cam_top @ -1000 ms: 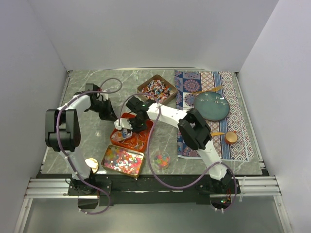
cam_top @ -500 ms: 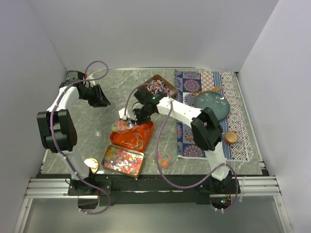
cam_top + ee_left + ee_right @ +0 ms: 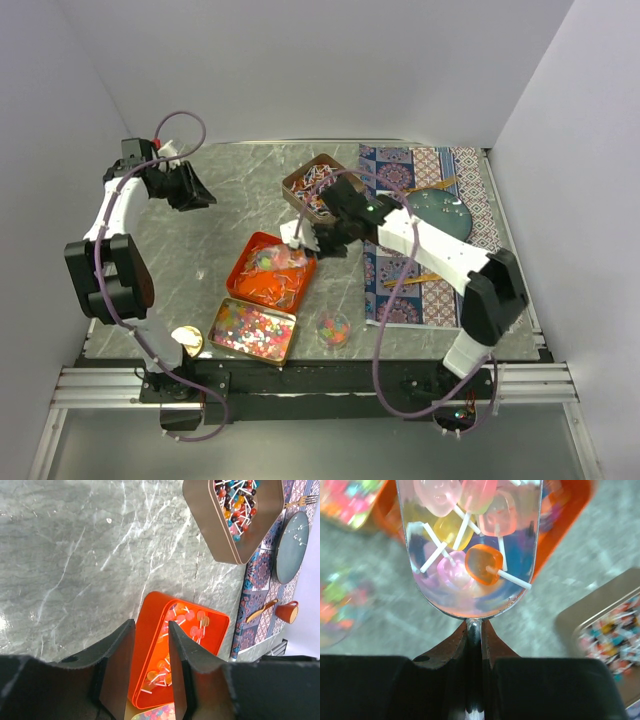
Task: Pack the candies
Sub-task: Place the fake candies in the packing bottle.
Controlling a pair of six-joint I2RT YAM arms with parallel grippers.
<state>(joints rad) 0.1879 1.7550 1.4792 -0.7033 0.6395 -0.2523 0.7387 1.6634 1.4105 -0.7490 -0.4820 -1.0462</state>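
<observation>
Clear scoop [image 3: 522, 545] of lollipops [image 3: 481, 562] over orange tray [image 3: 250, 285].
Pinched at handle by right gripper [image 3: 474, 627], with left gripper [image 3: 150, 624] spread and empty.

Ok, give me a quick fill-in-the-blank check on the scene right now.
1. The right gripper grips a clear scoop of lollipops with ___ sticks.
2. The left gripper holds ___.
3. The teal plate lies on the robot's ___ side.
Missing: white; nothing; right.

Glossy translucent candies [image 3: 485, 562], clear plastic scoop [image 3: 475, 611]
</observation>
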